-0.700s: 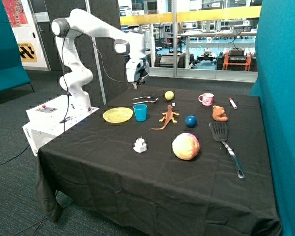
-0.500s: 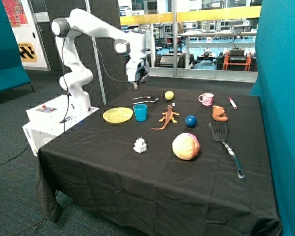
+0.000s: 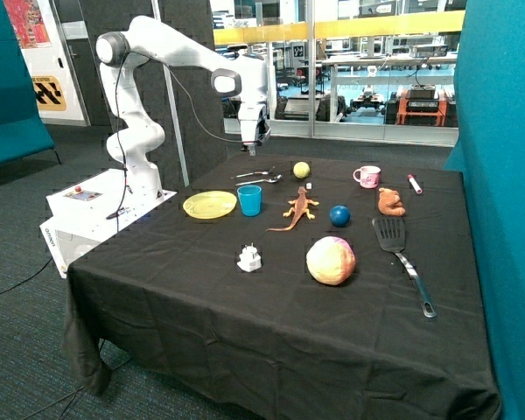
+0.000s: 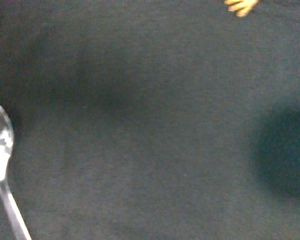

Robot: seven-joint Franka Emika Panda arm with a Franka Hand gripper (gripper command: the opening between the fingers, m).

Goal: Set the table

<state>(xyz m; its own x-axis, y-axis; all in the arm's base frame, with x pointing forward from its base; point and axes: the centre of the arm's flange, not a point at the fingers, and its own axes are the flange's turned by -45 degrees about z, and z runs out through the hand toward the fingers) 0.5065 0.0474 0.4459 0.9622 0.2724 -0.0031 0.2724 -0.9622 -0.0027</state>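
Observation:
A yellow plate [image 3: 209,206] lies near the table's edge on the robot's side, with a blue cup [image 3: 249,200] touching or just beside it. Two metal spoons [image 3: 261,178] lie behind the cup, towards the back edge. A pink mug [image 3: 367,177] stands at the back. My gripper [image 3: 255,149] hangs in the air above the spoons, holding nothing that I can see. The wrist view shows black cloth, a spoon's bowl and handle [image 4: 0,165] at its edge, and a toe of the orange lizard [image 4: 240,6].
On the black cloth [image 3: 271,306] are also an orange toy lizard [image 3: 297,210], a yellow ball [image 3: 301,170], a blue ball [image 3: 339,215], a brown plush toy [image 3: 390,202], a black spatula [image 3: 401,258], a large pink-yellow ball [image 3: 331,261], a small white object [image 3: 249,258] and a marker [image 3: 415,183].
The arm has swung a little further over the table's back edge, so the gripper now hangs above the spoons. Nothing on the table has moved.

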